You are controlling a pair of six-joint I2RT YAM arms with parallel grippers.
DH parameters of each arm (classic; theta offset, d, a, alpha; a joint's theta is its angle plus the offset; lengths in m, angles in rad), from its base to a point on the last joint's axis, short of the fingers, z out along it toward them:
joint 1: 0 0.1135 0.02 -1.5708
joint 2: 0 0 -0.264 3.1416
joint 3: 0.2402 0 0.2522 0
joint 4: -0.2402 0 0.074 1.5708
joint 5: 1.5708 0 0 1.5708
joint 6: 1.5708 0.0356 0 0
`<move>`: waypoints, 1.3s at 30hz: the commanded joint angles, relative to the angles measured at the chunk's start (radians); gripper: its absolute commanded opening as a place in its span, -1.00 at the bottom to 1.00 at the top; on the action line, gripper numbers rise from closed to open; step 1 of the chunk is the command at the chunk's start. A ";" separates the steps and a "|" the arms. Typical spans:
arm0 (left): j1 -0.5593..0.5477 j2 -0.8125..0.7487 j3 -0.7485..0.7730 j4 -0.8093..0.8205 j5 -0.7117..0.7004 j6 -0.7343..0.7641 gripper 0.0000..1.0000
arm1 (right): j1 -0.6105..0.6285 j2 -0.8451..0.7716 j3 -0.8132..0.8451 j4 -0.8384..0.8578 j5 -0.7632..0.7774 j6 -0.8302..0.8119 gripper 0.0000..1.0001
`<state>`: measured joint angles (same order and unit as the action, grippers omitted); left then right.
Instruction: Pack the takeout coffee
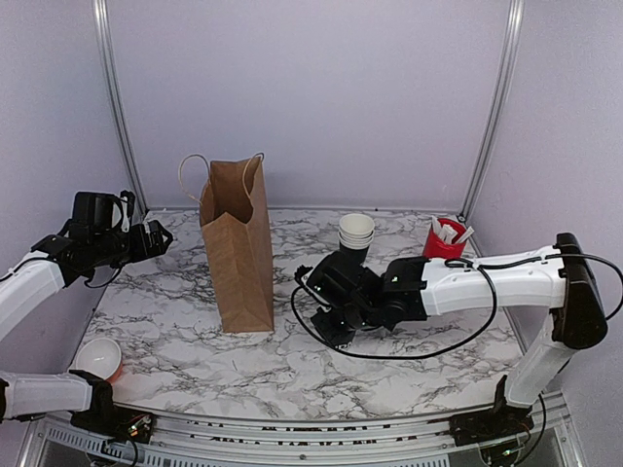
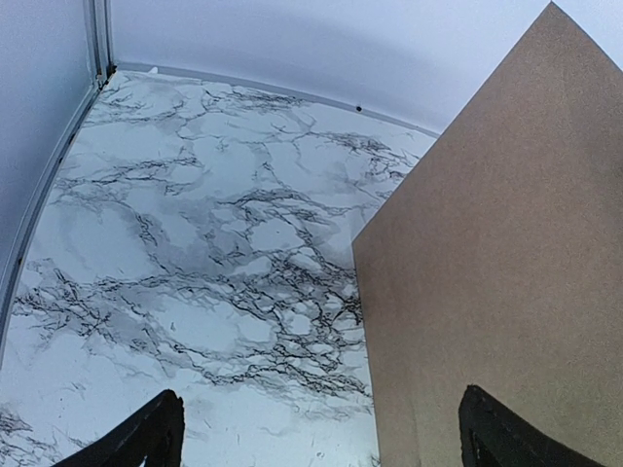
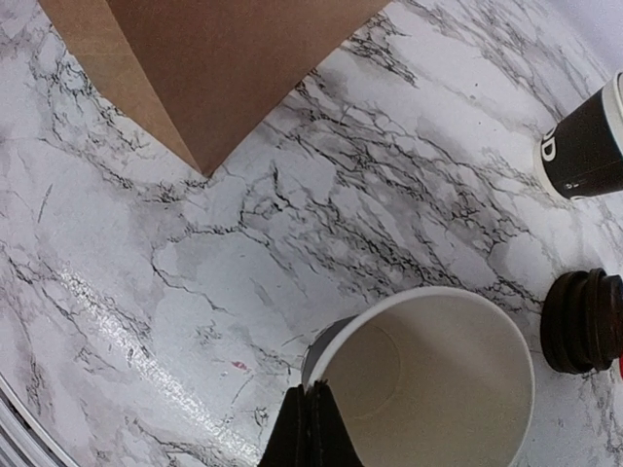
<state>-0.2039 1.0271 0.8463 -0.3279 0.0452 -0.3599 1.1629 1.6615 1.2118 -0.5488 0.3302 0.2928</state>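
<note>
Left claw [image 2: 321, 433]: spread wide and holding nothing, raised over the left side of the surface [image 1: 175, 321], close to the paper bag [image 1: 237, 253].
Right claw [image 3: 311, 409]: fingers pressed together, pinching the rim of the takeout coffee cup [image 3: 433, 389].
Takeout coffee cup: mid-surface, right of the bag and in front of the cup stack [image 1: 356, 231]. It is upright with no lid on, and its white inside is showing. From above, the right claw mostly hides it. I cannot tell whether it rests on the marble or is lifted.
Lids [image 3: 581, 321]: a short black stack just beside the held cup, not touching it.
Paper bag: brown, upright, mouth open, handles up.
Cup stack: black with white rims, behind the right claw.
Red cup [image 1: 443, 245]: at the back right, holding white sachets.
Spare cup [image 1: 97, 357]: at the near left corner, white inside.
</note>
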 commanded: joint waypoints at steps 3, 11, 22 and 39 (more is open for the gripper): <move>-0.001 -0.001 -0.015 -0.005 0.007 -0.009 0.98 | 0.016 0.015 0.012 0.053 -0.021 0.040 -0.99; 0.001 -0.002 -0.013 -0.006 0.011 -0.010 0.98 | 0.022 0.017 0.061 0.007 -0.030 0.052 -0.56; 0.000 -0.003 -0.015 -0.006 0.013 -0.010 0.98 | 0.023 -0.042 0.130 -0.054 -0.022 0.046 0.06; 0.000 0.000 -0.013 -0.006 0.020 -0.009 0.98 | -0.345 -0.205 -0.054 0.038 -0.077 0.097 0.75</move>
<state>-0.2039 1.0271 0.8436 -0.3279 0.0521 -0.3607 0.9199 1.4780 1.2194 -0.5594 0.2806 0.3626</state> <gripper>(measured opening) 0.993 0.857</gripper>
